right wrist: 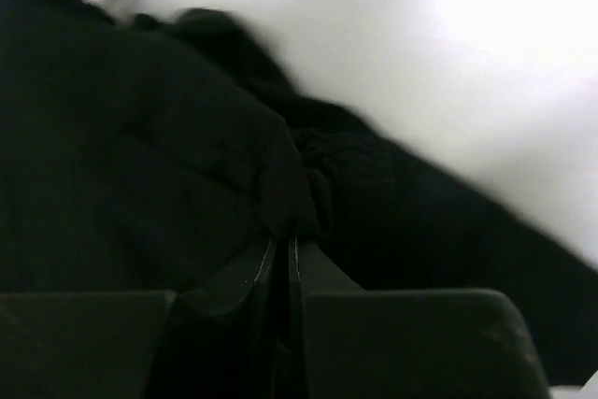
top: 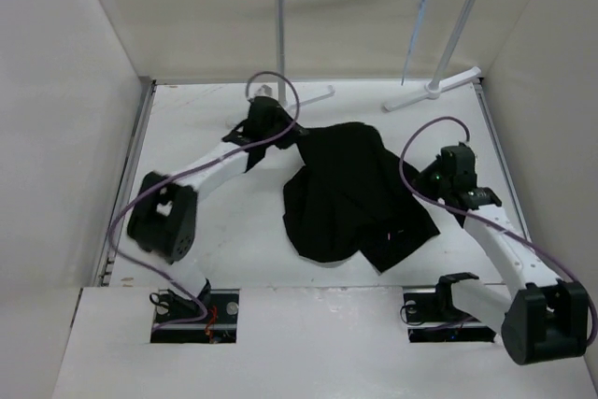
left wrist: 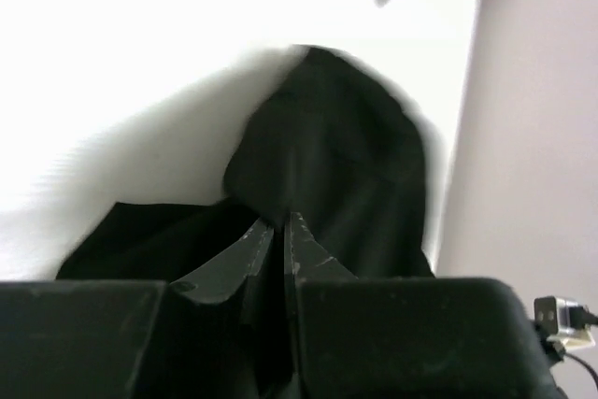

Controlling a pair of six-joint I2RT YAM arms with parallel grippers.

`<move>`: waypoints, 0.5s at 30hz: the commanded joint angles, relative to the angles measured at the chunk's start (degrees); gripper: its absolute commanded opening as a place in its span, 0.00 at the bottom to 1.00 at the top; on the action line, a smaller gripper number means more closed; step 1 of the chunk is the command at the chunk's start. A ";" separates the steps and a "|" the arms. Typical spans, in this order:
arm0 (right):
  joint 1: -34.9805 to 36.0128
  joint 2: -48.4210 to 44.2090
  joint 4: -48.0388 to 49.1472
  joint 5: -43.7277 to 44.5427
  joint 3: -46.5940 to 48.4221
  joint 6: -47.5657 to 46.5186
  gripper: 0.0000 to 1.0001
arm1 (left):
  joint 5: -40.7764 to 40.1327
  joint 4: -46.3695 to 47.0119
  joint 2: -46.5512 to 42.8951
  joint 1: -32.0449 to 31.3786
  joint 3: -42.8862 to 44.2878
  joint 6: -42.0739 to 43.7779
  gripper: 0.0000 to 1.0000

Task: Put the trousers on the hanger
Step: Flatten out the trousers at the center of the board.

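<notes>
left pincer (left wrist: 283, 221) and right pincer (right wrist: 283, 242) each grip opposite edges of the black soft-fabric trousers (top: 346, 193), so i can lift them to the pale-blue wire hanger (top: 420, 16).

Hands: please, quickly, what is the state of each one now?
Left hand: closed, pinching the trousers.
Right hand: closed on a bunched fold of the trousers.

Overhead view looking down on table (top: 234, 231), wrist views close-up, all sharing trousers (top: 346, 193)
</notes>
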 commanded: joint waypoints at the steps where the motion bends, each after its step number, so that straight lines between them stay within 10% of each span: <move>1: 7.26 -5.20 -1.67 2.50 10.59 -2.73 0.07 | -8.58 1.63 -20.28 4.36 -1.84 2.26 0.04; 7: 20.70 -12.49 -15.91 10.67 27.54 -4.93 0.06 | -20.27 -10.14 -40.17 4.46 8.41 15.08 0.05; 15: 40.57 -15.23 -25.78 22.62 50.67 -6.25 0.06 | -33.37 -9.91 -45.73 -13.71 25.75 35.03 0.07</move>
